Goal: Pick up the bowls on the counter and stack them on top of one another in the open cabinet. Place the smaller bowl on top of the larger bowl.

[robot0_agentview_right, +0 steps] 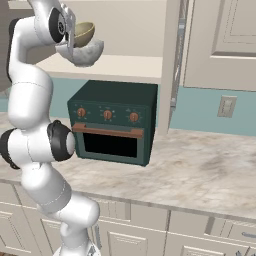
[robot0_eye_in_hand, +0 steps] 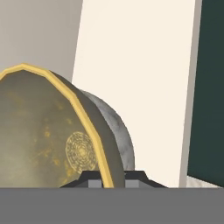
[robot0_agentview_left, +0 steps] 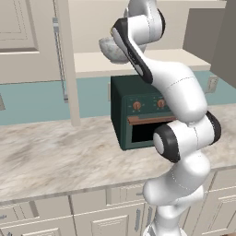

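Note:
My gripper [robot0_eye_in_hand: 107, 178] is shut on the rim of the smaller bowl [robot0_eye_in_hand: 48, 131], a yellowish-tan bowl with a gold edge, held tilted. In the right base view the smaller bowl [robot0_agentview_right: 84, 32] hangs just over the larger bowl [robot0_agentview_right: 89, 54]; I cannot tell whether they touch. The grey-white marbled larger bowl [robot0_agentview_left: 109, 50] sits on the pale shelf of the open cabinet [robot0_agentview_left: 92, 63], partly behind my arm. In the hand view the larger bowl [robot0_eye_in_hand: 117, 131] shows behind the tan one. The counter [robot0_agentview_left: 60, 152] lies below.
A dark green oven [robot0_agentview_right: 112, 122] stands on the counter [robot0_agentview_right: 200, 155] right under the open cabinet shelf [robot0_agentview_right: 130, 67]. Cream panelled doors with a metal handle [robot0_agentview_left: 56, 55] flank the compartment. A wall outlet [robot0_agentview_right: 226, 106] sits at the right.

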### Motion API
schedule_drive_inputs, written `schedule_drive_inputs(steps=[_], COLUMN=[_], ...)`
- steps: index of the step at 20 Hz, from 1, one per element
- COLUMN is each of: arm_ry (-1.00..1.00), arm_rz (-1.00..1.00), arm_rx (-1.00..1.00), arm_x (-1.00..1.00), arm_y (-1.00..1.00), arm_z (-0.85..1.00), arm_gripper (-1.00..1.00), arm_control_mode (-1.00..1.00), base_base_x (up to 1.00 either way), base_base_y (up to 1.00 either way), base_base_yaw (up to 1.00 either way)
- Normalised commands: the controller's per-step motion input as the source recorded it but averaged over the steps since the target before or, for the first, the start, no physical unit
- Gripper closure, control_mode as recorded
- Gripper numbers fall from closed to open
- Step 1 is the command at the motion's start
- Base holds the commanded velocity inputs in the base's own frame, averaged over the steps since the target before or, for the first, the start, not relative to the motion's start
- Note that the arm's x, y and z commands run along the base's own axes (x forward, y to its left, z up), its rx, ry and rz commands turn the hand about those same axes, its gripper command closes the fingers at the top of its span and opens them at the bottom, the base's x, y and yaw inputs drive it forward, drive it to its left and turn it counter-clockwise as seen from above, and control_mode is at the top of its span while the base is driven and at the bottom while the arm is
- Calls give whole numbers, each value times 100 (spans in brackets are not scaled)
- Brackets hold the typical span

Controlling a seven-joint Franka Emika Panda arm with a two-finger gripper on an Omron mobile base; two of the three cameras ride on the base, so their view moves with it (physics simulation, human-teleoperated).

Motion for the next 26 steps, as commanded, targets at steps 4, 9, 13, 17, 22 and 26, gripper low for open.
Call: schedule_drive_inputs(steps=[4,9,13,17,22,26], arm_ry=[4,4,7,7,3,-4], arm_rz=[0,0,0,0,0,0], arm_rx=[0,0,0,0,0,0], arm_x=[23,24,29,27,18,9], arm_y=[8,9,7,10,11,8], arm_z=[-2,-3,-10,-15,-19,-20], arm_gripper=[100,100,100,100,100,100], arm_control_mode=[-100,-100,-100,-100,-100,-100], base_base_x=[0,0,0,0,0,0], base_base_y=[0,0,0,0,0,0], base_base_yaw=[0,0,0,0,0,0])
